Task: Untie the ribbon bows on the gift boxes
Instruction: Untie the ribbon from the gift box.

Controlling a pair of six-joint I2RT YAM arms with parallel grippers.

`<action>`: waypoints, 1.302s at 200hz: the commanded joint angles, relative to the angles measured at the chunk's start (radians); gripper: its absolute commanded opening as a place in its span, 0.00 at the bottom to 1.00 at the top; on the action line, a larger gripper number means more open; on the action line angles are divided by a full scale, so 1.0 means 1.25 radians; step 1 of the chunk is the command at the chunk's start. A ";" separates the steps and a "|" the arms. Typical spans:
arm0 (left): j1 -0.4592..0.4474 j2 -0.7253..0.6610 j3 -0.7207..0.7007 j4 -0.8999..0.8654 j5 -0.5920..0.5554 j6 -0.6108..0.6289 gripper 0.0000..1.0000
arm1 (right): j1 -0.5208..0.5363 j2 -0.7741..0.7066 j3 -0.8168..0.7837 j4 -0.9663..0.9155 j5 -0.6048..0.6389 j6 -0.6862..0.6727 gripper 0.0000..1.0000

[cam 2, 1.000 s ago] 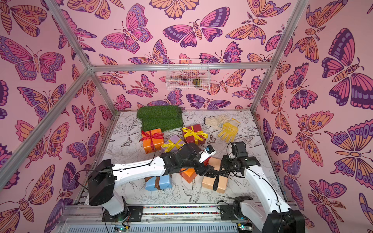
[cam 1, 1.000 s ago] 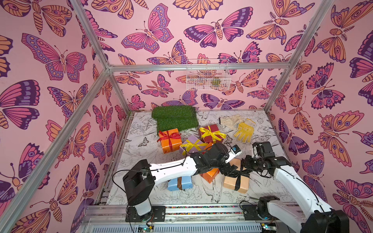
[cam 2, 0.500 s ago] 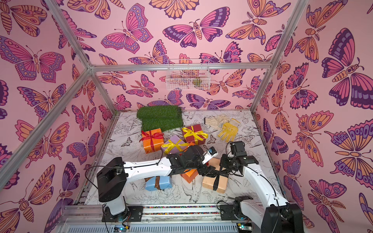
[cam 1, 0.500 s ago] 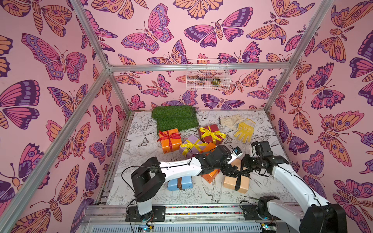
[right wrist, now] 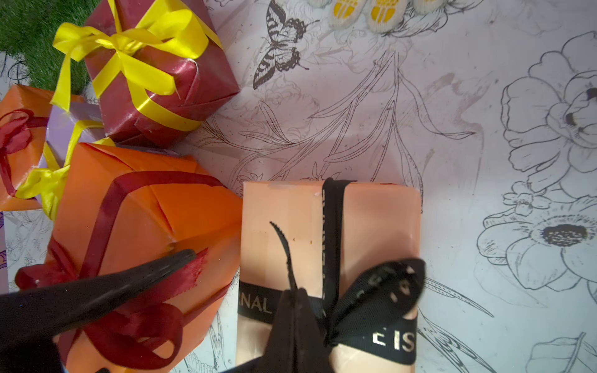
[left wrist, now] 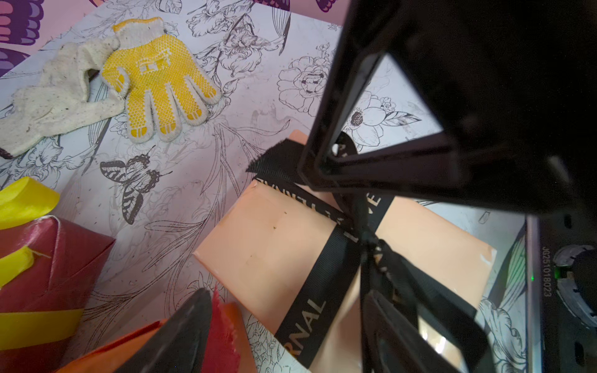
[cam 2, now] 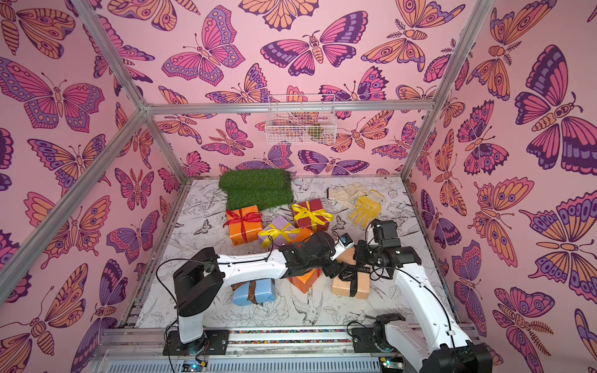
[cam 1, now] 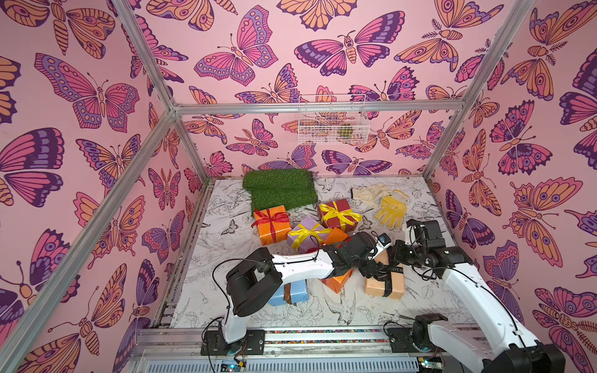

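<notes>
A peach gift box [cam 1: 384, 285] [right wrist: 381, 226] lies front right, bound by a black lettered ribbon [right wrist: 371, 303] [left wrist: 310, 290] with its bow still looped. My right gripper [right wrist: 295, 298] [cam 1: 385, 268] is shut on a tail of that black ribbon. My left gripper [left wrist: 290, 326] [cam 1: 370, 271] stands open; one finger [right wrist: 129, 281] rests on the neighbouring orange box [right wrist: 155, 219] and its red ribbon tail [right wrist: 190, 271], the other beside the black bow. Further back are an orange box [cam 1: 271, 222], a lilac box [cam 1: 307, 235] and a dark red box [cam 1: 337, 213], all with tied bows.
A pale blue box [cam 1: 295, 292] with a brown ribbon [cam 1: 287, 292] lies under the left arm. A yellow glove [cam 1: 389, 210] and a pale glove [cam 1: 368, 195] lie at the back right, green turf [cam 1: 281, 190] at the back, a wire basket [cam 1: 332, 119] on the rear wall.
My right gripper has closed on the black ribbon tail. The left arm has reached a little further right over the orange and peach boxes.
</notes>
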 commanded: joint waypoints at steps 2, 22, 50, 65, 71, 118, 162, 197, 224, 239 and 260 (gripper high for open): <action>-0.002 0.008 0.000 0.004 -0.017 -0.009 0.76 | 0.007 -0.017 0.048 -0.037 0.007 -0.025 0.00; -0.003 -0.004 -0.013 0.005 -0.004 -0.006 0.76 | 0.007 -0.016 0.071 -0.042 0.011 -0.033 0.00; -0.010 -0.010 -0.025 0.005 -0.003 0.011 0.76 | 0.007 -0.013 0.087 -0.041 0.019 -0.041 0.00; -0.012 -0.002 -0.024 0.005 -0.006 0.011 0.76 | 0.007 -0.010 0.091 -0.039 0.022 -0.042 0.00; -0.013 0.001 -0.022 0.005 -0.007 0.012 0.76 | 0.007 -0.007 0.093 -0.036 0.023 -0.043 0.00; -0.025 0.022 -0.026 0.006 -0.020 0.015 0.76 | 0.007 0.017 0.151 -0.024 0.067 -0.073 0.00; -0.038 0.029 -0.038 0.010 -0.047 0.019 0.76 | 0.007 0.080 0.226 -0.003 0.065 -0.077 0.00; -0.051 0.024 -0.062 0.025 -0.068 0.020 0.75 | 0.007 0.104 0.258 0.004 0.062 -0.078 0.00; -0.056 0.009 -0.095 0.051 -0.057 0.016 0.75 | 0.007 0.109 0.260 0.010 0.072 -0.079 0.00; -0.058 -0.002 -0.114 0.060 -0.058 0.013 0.74 | 0.006 0.118 0.262 0.017 0.087 -0.085 0.00; -0.059 -0.020 -0.139 0.070 -0.068 0.011 0.74 | 0.003 0.144 0.277 0.026 0.102 -0.092 0.00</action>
